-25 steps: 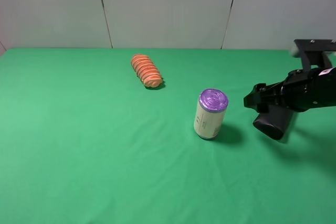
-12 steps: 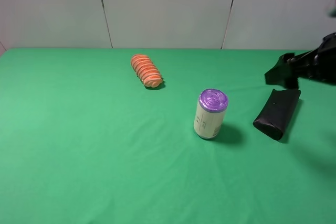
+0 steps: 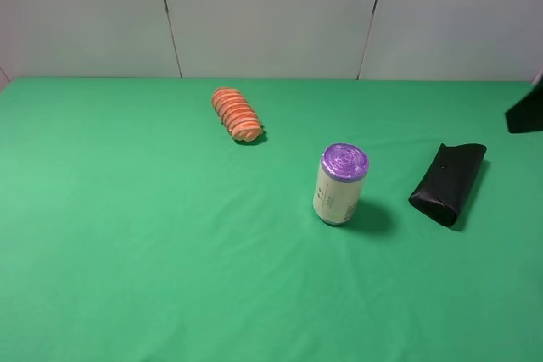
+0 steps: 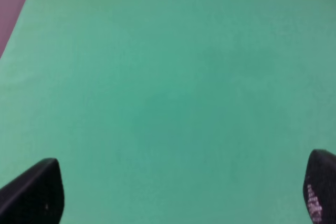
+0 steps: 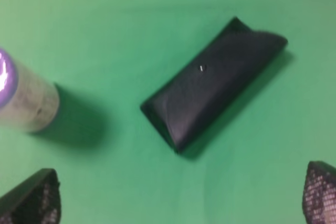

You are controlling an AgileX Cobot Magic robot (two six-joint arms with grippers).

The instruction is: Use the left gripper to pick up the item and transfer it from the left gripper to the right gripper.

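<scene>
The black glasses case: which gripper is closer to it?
Right. The right gripper hangs open above the glasses case; the left gripper sees only bare green cloth.

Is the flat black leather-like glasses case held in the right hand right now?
No, the flat black leather-like glasses case lies free on the green cloth, with the right hand's fingertips spread wide, clear of it.

On the tabletop (image 3: 127, 235) the can (image 3: 340, 184) stands upright near the middle. The glasses case (image 3: 448, 182) lies flat to its right, apart from it. The bread piece (image 3: 236, 114) lies behind and left of the can, well apart. The right hand (image 3: 526, 112) sits at the right edge, behind the case
</scene>
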